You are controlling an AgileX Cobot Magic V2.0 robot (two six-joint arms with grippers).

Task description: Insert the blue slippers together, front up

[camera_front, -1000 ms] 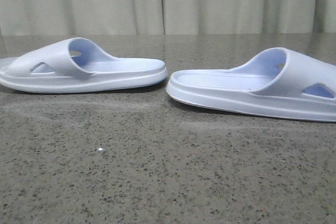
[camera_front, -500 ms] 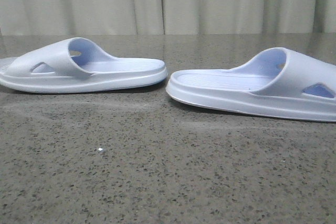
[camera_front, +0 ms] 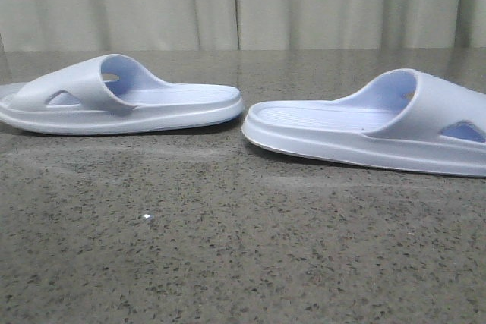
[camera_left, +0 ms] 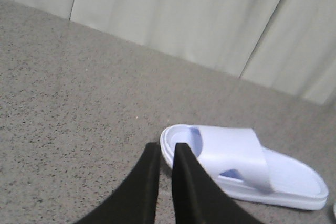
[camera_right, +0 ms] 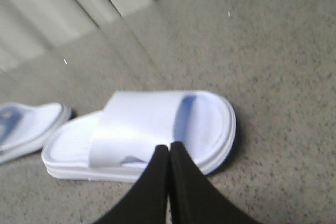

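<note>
Two pale blue slippers lie sole-down on the speckled table, heels facing each other. The left slipper [camera_front: 121, 104] has its strap at the far left; the right slipper [camera_front: 364, 130] has its strap at the far right. No gripper shows in the front view. In the left wrist view my left gripper [camera_left: 167, 148] is shut and empty, with only a thin slit between its fingers, above the table beside the toe end of the left slipper [camera_left: 247, 161]. In the right wrist view my right gripper [camera_right: 169, 148] is shut and empty, above the toe end of the right slipper [camera_right: 152, 124].
The grey speckled table [camera_front: 228, 248] stretches in front of the slippers. A pale curtain [camera_front: 243, 5] hangs behind its far edge. The left slipper's heel [camera_right: 26, 127] shows at the edge of the right wrist view.
</note>
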